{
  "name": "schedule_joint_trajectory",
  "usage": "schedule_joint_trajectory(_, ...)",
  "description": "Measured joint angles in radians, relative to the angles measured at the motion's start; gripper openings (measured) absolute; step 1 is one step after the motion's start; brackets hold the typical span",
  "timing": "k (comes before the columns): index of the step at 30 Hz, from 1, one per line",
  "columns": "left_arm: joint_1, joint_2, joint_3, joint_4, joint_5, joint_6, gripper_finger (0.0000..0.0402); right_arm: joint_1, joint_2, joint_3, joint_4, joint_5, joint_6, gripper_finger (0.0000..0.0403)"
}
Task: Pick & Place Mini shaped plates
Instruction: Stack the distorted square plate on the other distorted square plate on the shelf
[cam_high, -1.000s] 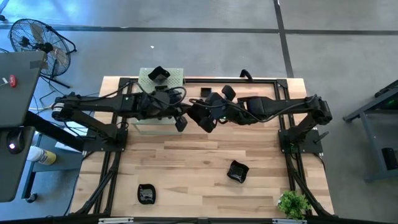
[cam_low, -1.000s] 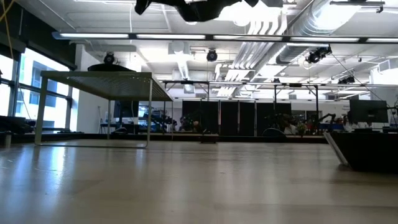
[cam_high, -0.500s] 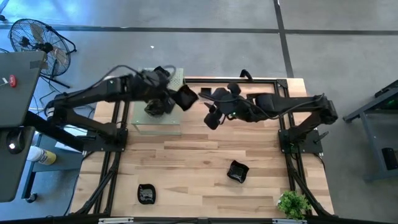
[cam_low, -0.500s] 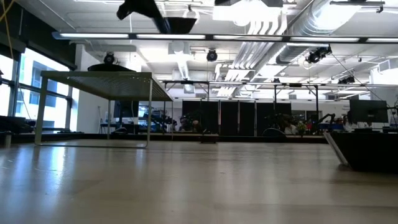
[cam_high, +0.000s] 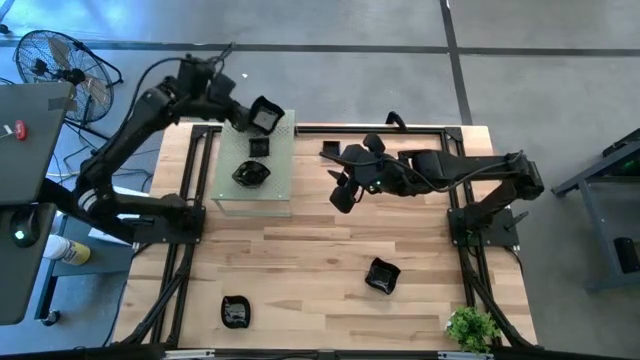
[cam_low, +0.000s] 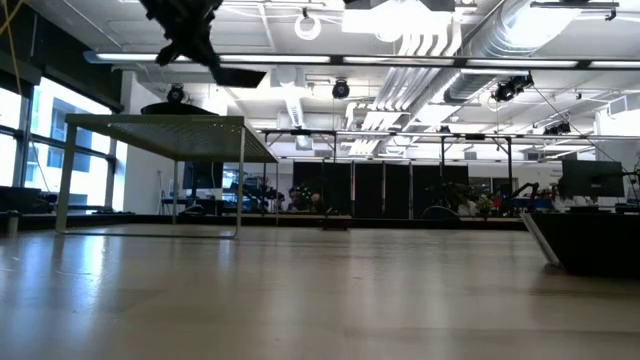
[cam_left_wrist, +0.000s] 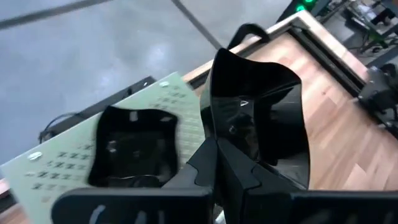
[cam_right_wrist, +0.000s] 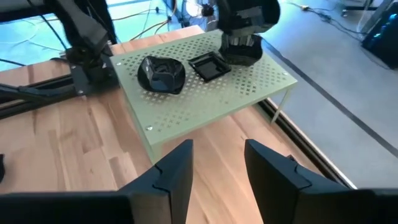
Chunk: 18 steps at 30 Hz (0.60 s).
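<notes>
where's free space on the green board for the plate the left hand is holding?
Near right corner of the green board is bare. Middle and far side are crowded: wavy plate, small square plate, and the left hand with its plate.

On the bench (cam_high: 300, 270), the perforated board (cam_high: 282, 170) stands at the far left, carrying a wavy plate (cam_high: 250, 173) and, behind it, a small square plate (cam_high: 259, 147). Above the board's far edge hangs the left claw (cam_high: 250, 118) with another plate (cam_high: 265, 116); the right claw (cam_high: 340, 195) hovers right of the board. Two plates (cam_high: 382, 275) (cam_high: 236, 311) lie nearer the front, with a plant (cam_high: 472, 327) at the front right corner.
</notes>
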Motion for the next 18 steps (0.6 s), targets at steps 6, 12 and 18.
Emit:
schedule_joint_trajectory(6,0.179,0.055,0.0,-0.063,0.101,0.102,0.0,0.0,0.0,0.0,0.0,-0.025,0.0,0.0138)
schedule_joint_trajectory(12,0.255,0.108,0.0,-0.087,0.104,0.159,0.0,0.0,0.0,0.0,0.0,-0.026,0.0,0.0138)
schedule_joint_trajectory(18,0.271,0.172,0.0,-0.086,0.124,0.235,0.0,0.0,0.0,-0.001,0.0,-0.027,-0.023,0.0138)
